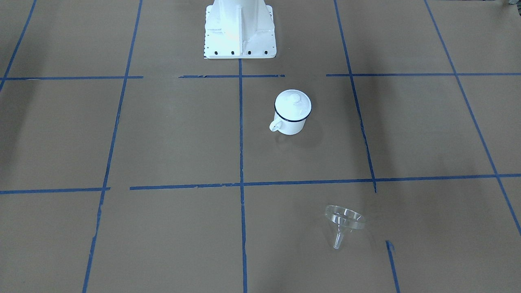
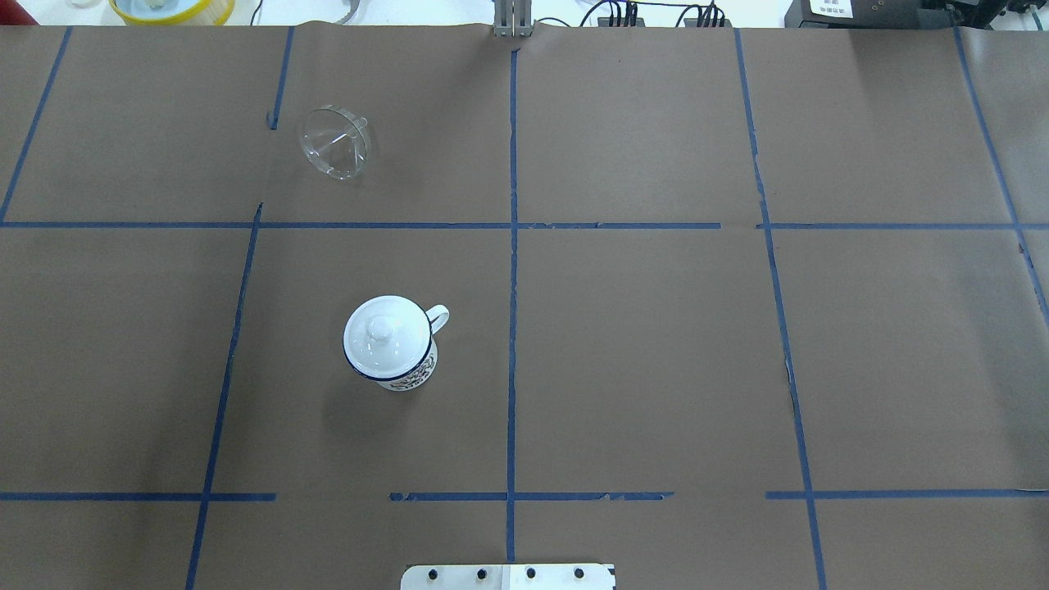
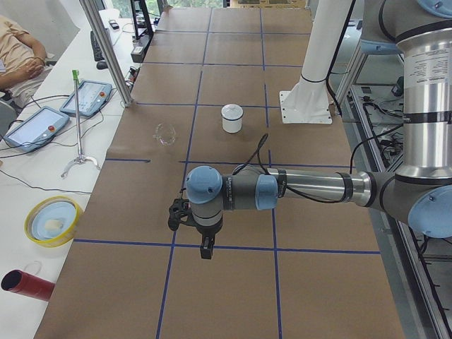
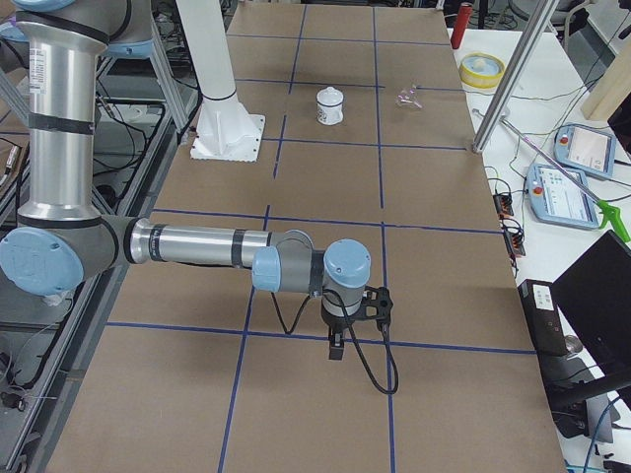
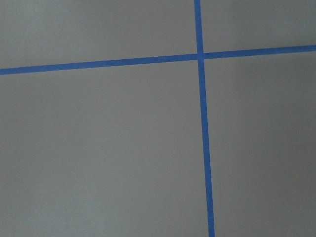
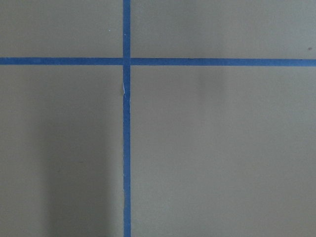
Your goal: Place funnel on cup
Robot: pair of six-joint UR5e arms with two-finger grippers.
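Both arms reach out level over the surface, left claw and right claw pointing down; open or closed, I cannot tell. The clear conical funnel lies tipped near the far edge, and the glossy lidded enamel mug stands mid-surface.

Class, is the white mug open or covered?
Covered: a round white knobbed lid sits on the cup, inside its dark blue rim, in the overhead and front views.
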